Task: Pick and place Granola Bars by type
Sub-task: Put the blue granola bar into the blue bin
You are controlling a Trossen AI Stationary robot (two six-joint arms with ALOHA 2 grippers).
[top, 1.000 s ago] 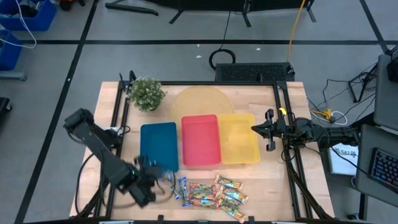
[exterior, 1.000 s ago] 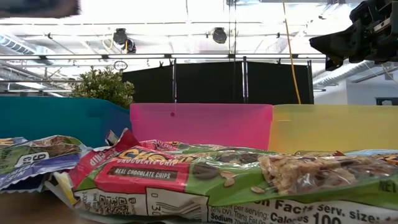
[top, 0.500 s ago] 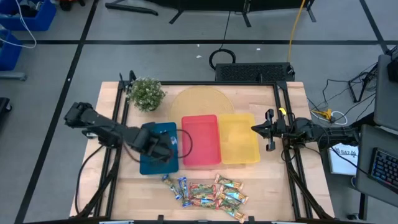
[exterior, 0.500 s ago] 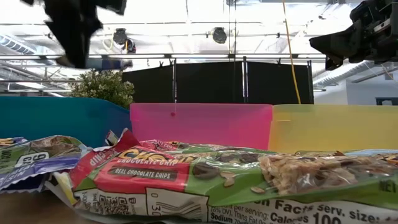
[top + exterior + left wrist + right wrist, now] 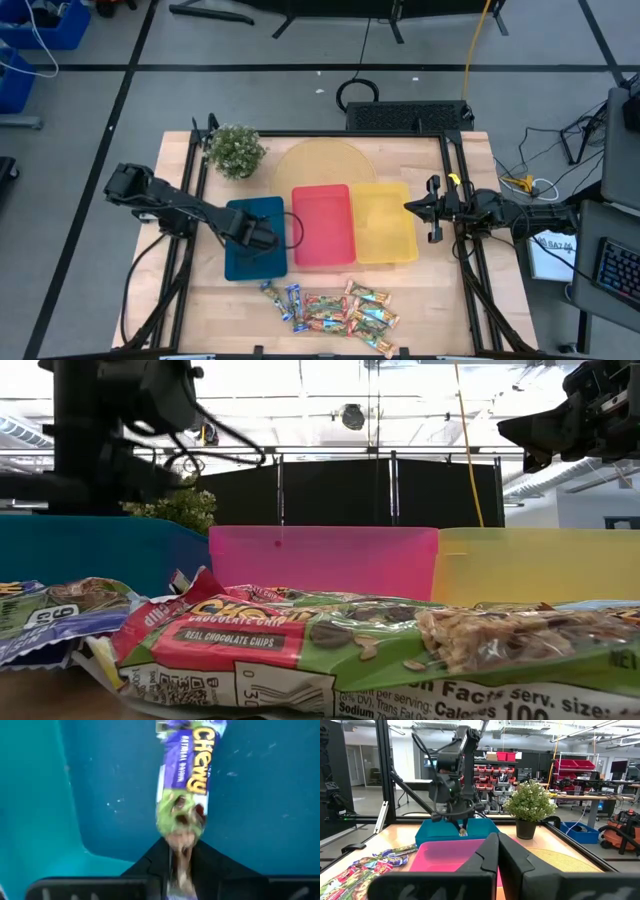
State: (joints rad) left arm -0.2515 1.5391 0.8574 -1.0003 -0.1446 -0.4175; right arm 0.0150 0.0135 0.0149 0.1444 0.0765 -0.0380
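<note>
My left gripper point(image 5: 262, 238) hangs over the blue tray point(image 5: 240, 262), shut on a blue-purple granola bar point(image 5: 187, 770); the right wrist view shows that gripper point(image 5: 462, 822) above the tray too. Several other granola bars point(image 5: 330, 310), blue, red-green and orange, lie in a heap by the table's near edge. They fill the low view's foreground point(image 5: 330, 645). My right gripper point(image 5: 415, 208) waits shut at the yellow tray's right side, its fingers point(image 5: 512, 862) together. My left gripper pinches the blue-purple bar by one end of its wrapper point(image 5: 180, 837) between the two fingers. The fingers come from above, pointing down. The bar hangs below them point(image 5: 463, 831), lengthwise, over the blue tray's floor.
The red tray point(image 5: 322, 225) and the yellow tray point(image 5: 385, 222) stand side by side right of the blue one. A potted plant point(image 5: 236, 150) and a round straw mat point(image 5: 320, 165) sit toward the far edge. Bare wood shows left of the heap.
My left arm has swung from the table's near-left corner beside the heap toward the far side, and now stands over the blue tray. The blue-purple bar came with it, lifted clear of the table. My right arm kept still.
</note>
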